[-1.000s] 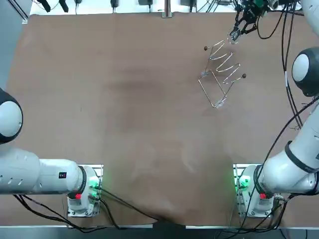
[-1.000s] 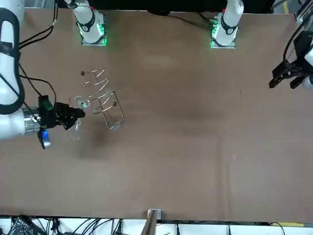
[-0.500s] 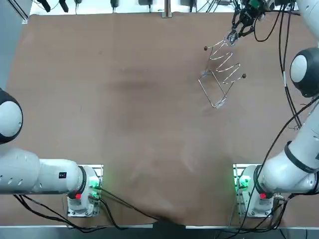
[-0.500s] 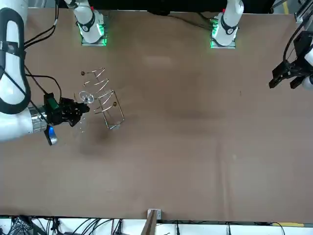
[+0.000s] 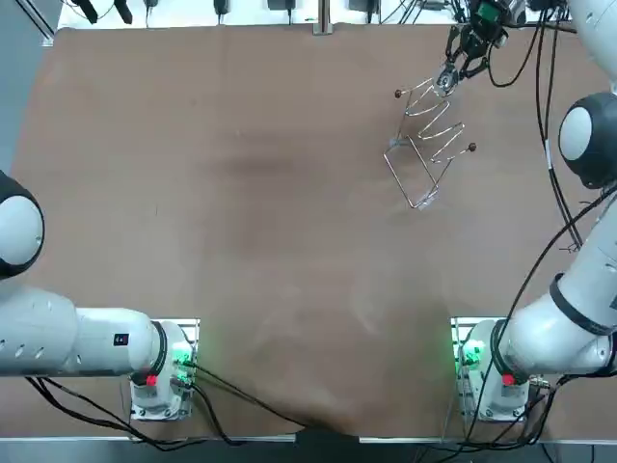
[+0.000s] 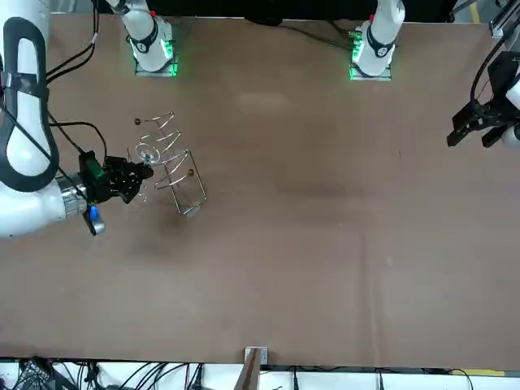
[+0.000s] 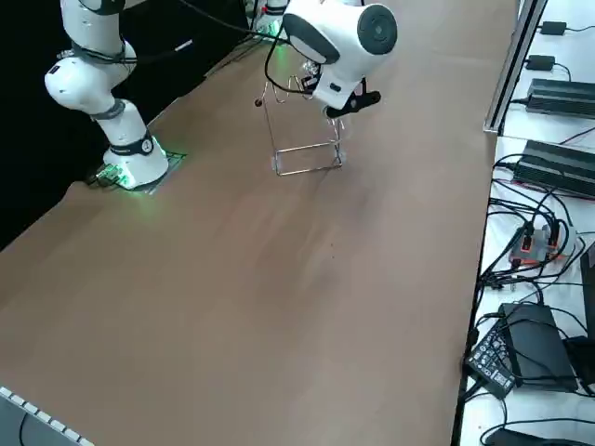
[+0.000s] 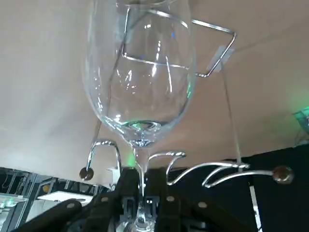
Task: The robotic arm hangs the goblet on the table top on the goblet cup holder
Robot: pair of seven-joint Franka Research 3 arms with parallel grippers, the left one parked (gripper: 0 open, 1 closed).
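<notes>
Goblet [image 8: 140,72]: long axis across the gripper's reach, bowl pointing down, toward holder [image 8: 212,27] base.
Right gripper [image 8: 141,176]: upper right of top view, pinching the stem.

Clear glass goblet [image 8: 140,72], stem clamped in right gripper [image 8: 142,193], off the surface, its bowl at the near end of the wire cup holder [image 5: 431,132]. Holder stands upright, far right of surface.

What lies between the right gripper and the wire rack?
The goblet: the right gripper holds its stem, with the bowl pointing down toward the table. The wrist view shows it best.
</notes>
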